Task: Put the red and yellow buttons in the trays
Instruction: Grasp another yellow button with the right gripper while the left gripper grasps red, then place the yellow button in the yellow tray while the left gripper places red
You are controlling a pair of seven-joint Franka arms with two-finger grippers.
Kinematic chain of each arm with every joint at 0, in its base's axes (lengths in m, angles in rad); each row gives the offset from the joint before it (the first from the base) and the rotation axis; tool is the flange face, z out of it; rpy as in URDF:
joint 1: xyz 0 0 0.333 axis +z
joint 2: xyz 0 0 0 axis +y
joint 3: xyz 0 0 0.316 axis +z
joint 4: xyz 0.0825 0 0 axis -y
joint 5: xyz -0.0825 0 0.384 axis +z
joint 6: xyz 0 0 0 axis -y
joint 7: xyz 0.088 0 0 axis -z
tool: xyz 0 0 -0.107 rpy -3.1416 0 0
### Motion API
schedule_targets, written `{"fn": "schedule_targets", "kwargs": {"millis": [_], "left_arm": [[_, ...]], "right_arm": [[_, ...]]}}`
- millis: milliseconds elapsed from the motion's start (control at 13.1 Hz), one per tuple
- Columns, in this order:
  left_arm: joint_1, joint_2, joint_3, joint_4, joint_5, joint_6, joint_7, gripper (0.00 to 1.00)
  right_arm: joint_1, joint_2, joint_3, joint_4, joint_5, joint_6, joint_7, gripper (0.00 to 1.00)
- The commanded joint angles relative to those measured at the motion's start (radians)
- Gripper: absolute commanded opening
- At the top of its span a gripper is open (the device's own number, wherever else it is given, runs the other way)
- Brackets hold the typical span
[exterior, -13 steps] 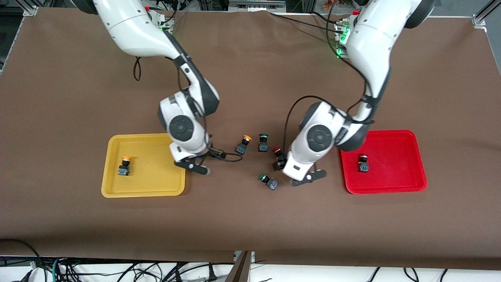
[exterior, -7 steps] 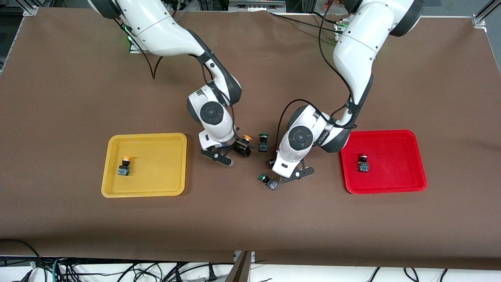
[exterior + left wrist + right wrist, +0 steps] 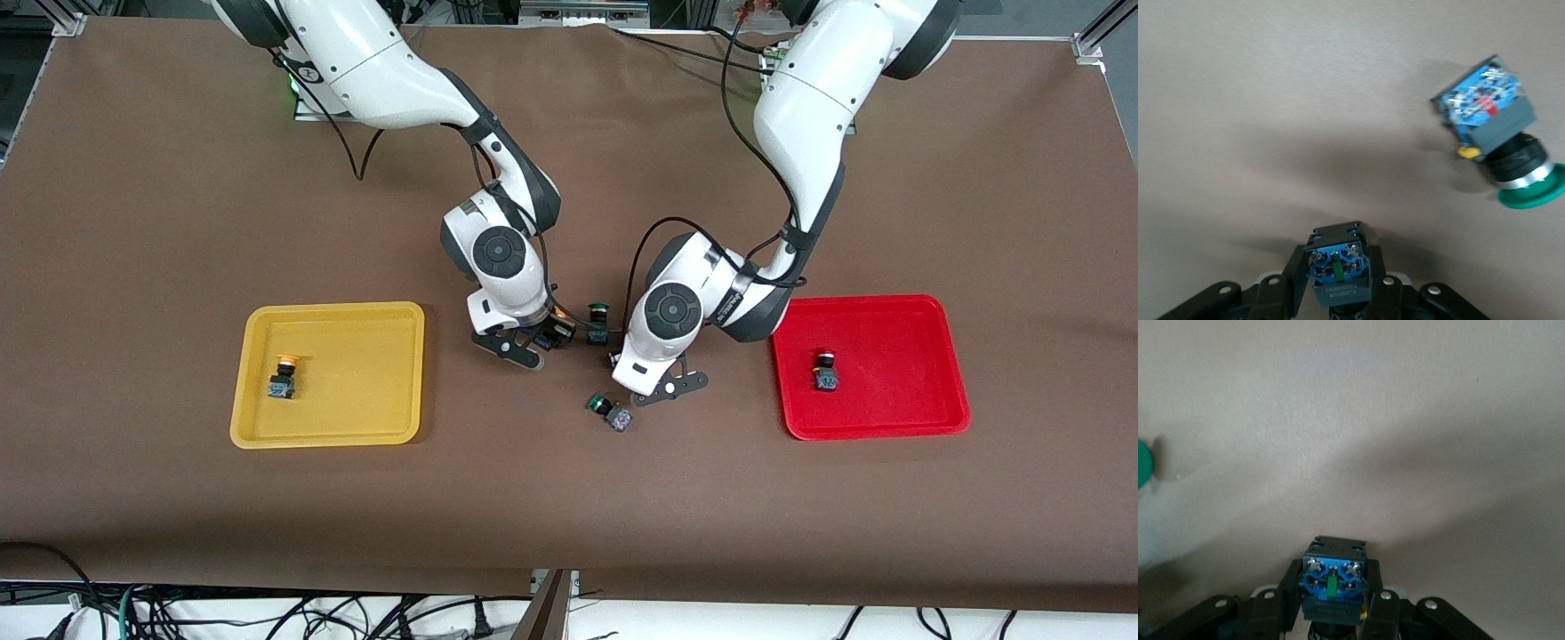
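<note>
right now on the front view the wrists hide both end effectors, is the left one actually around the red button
Observer: No. In the left wrist view the left end effector has a finger against each side of the yellow button, on its block body.
Operator: and the right one
Observer: Same in the right wrist view: the right end effector brackets the red button, fingers against its body.
Operator: green one in the way
Observer: No. The green button lies on its side, apart from the left end effector.
</note>
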Motion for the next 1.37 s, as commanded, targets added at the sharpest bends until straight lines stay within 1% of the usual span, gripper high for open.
{"fn": "schedule_targets", "kwargs": {"millis": [0,76,229,382,458,611,687,763,840,916,992,1069,1145,1298], "left_arm": [[0.086,-0.126,0.001,-0.012,0.013,-0.162,0.136,0.01],[0.132,-0.17,0.001,-0.012,0.008,-0.23,0.215,0.01],[0.238,-0.226,0.0,-0.015,0.005,-0.35,0.44,0.02],[0.333,-0.241,0.006,-0.027,0.017,-0.41,0.655,0.03],[0.378,-0.24,0.012,-0.035,0.027,-0.412,0.749,0.03],[0.458,-0.224,0.009,-0.048,0.136,-0.395,0.916,0.03],[0.497,-0.202,0.009,-0.065,0.16,-0.362,0.982,0.05],[0.519,-0.2,0.009,-0.109,0.163,-0.29,1.013,0.05],[0.524,-0.2,0.011,-0.169,0.169,-0.203,1.021,0.07],[0.539,-0.2,0.011,-0.215,0.172,-0.123,1.024,0.12],[0.547,-0.2,0.008,-0.238,0.172,-0.084,1.026,0.22],[0.545,-0.204,0.004,-0.236,0.171,-0.088,1.021,0.97],[0.547,-0.227,0.001,-0.231,0.162,-0.104,1.023,1.0],[0.545,-0.299,-0.003,-0.223,0.156,-0.165,1.021,1.0]], "right_arm": [[-0.064,-0.045,-0.006,0.023,0.011,-0.108,-0.105,0.0],[-0.108,-0.054,-0.008,0.031,0.013,-0.161,-0.198,0.0],[-0.217,-0.076,-0.008,0.034,0.018,-0.226,-0.402,0.0],[-0.303,-0.088,-0.008,0.035,0.018,-0.297,-0.57,0.0],[-0.332,-0.1,-0.008,0.035,0.018,-0.324,-0.628,0.0],[-0.369,-0.096,-0.011,0.023,0.015,-0.338,-0.725,0.0],[-0.398,-0.094,-0.012,0.005,0.013,-0.338,-0.774,0.0],[-0.421,-0.091,-0.012,-0.015,0.014,-0.337,-0.828,0.0],[-0.432,-0.09,-0.011,-0.015,0.016,-0.338,-0.836,0.22],[-0.435,-0.09,-0.012,-0.014,0.016,-0.338,-0.84,0.99],[-0.434,-0.097,-0.012,-0.008,0.016,-0.343,-0.847,1.0],[-0.435,-0.111,-0.012,0.0,0.015,-0.369,-0.85,1.0],[-0.44,-0.138,-0.014,0.02,0.008,-0.421,-0.856,1.0],[-0.472,-0.192,-0.017,0.066,0.004,-0.557,-0.874,1.0]]}}
